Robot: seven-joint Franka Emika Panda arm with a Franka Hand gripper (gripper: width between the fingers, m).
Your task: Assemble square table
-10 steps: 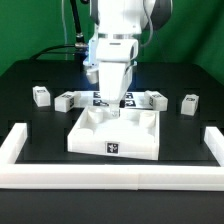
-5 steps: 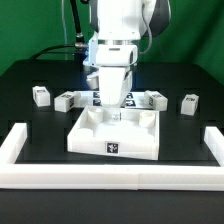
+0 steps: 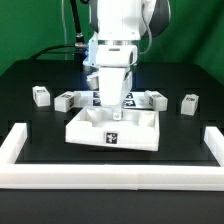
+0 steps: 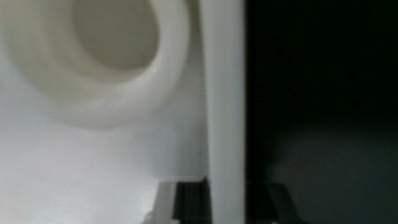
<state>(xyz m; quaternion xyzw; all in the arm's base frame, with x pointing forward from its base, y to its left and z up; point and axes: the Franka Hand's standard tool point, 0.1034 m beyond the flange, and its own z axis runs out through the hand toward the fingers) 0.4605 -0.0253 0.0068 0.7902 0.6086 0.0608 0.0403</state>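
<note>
The white square top point(image 3: 112, 128) lies in the middle of the black table, its tag point(image 3: 113, 139) on the front wall. My gripper point(image 3: 113, 104) comes down on its far rim and is shut on it. In the wrist view the rim point(image 4: 221, 90) runs as a white strip between my two dark fingers point(image 4: 178, 205), with my gripper point(image 4: 222, 205) around it. A round corner socket point(image 4: 111, 50) lies beside the rim. Small white leg blocks stand at the exterior view's left point(image 3: 40, 96) point(image 3: 64, 101) and right point(image 3: 189, 104) point(image 3: 155, 99).
A long white bar frame point(image 3: 110, 176) runs along the front and up both sides point(image 3: 15, 145) point(image 3: 212, 142). The marker board point(image 3: 88, 97) lies behind the top, partly hidden by my gripper. Cables hang at the back left.
The square top has shifted: its front wall sits higher in the exterior view than half a second ago, tipped up off the table. My gripper stays on the far rim.
</note>
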